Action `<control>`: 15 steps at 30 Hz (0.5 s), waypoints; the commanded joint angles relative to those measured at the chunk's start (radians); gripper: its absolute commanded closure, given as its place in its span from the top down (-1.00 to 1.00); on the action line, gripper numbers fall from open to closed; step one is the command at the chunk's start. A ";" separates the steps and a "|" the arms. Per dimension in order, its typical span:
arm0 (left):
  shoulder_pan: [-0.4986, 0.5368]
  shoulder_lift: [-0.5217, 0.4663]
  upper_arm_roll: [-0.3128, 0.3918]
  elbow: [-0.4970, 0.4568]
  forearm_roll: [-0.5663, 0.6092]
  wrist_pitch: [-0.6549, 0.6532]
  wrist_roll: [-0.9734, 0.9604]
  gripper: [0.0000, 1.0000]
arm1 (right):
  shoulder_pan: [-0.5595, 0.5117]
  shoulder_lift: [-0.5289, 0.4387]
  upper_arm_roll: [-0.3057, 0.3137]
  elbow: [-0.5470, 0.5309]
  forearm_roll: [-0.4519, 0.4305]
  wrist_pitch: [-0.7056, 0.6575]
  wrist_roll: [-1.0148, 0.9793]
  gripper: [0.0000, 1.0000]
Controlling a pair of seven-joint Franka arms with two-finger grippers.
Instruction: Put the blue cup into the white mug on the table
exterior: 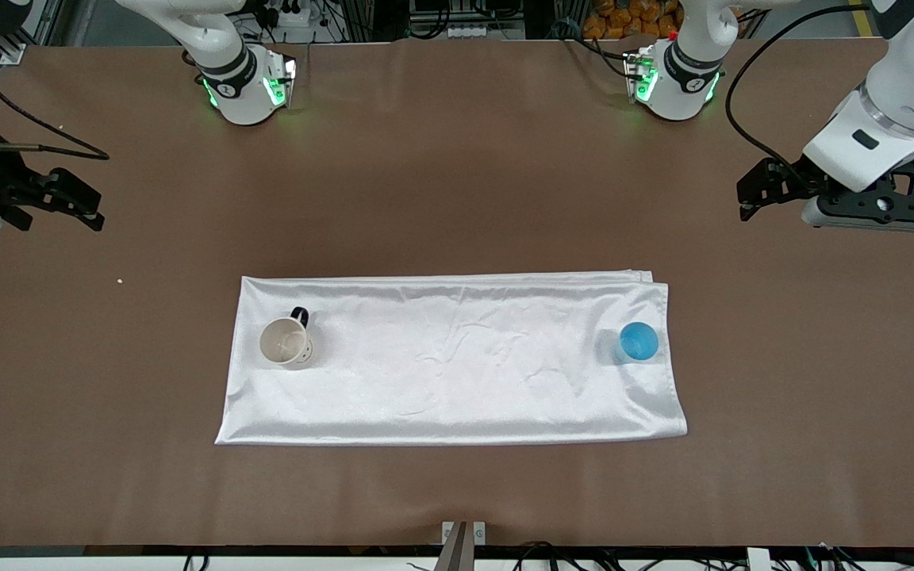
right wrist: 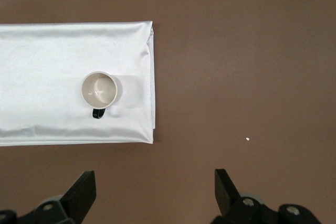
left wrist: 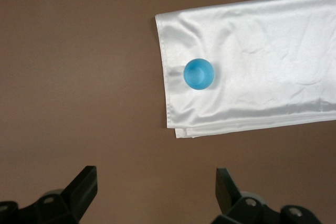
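Observation:
The blue cup (exterior: 639,342) stands upright on a white satin cloth (exterior: 457,365), near the cloth's end toward the left arm. The white mug (exterior: 287,342) with its black handle stands upright on the cloth's end toward the right arm. The cloth lies on the brown table (exterior: 457,159). My left gripper (exterior: 744,202) hangs open and empty over bare table at the left arm's end, apart from the cup (left wrist: 199,73). My right gripper (exterior: 96,210) hangs open and empty over bare table at the right arm's end, apart from the mug (right wrist: 100,89). Both wrist views show the jaws wide apart (left wrist: 156,182) (right wrist: 155,182).
A small white crumb (exterior: 120,280) lies on the table between the right gripper and the cloth. The two arm bases (exterior: 247,79) (exterior: 675,79) stand along the table's edge farthest from the front camera. A small metal bracket (exterior: 463,533) sits at the nearest edge.

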 commanded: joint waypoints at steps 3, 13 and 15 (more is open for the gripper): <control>0.009 0.014 -0.003 0.021 -0.024 -0.014 -0.012 1.00 | -0.009 0.006 0.009 0.018 -0.012 -0.014 -0.008 1.00; 0.008 0.014 0.000 0.019 -0.021 -0.014 -0.010 1.00 | -0.012 0.009 0.007 0.013 -0.012 -0.014 -0.008 1.00; 0.006 0.014 0.000 0.018 -0.020 -0.014 -0.003 1.00 | -0.014 0.012 0.009 0.012 -0.012 -0.014 -0.007 1.00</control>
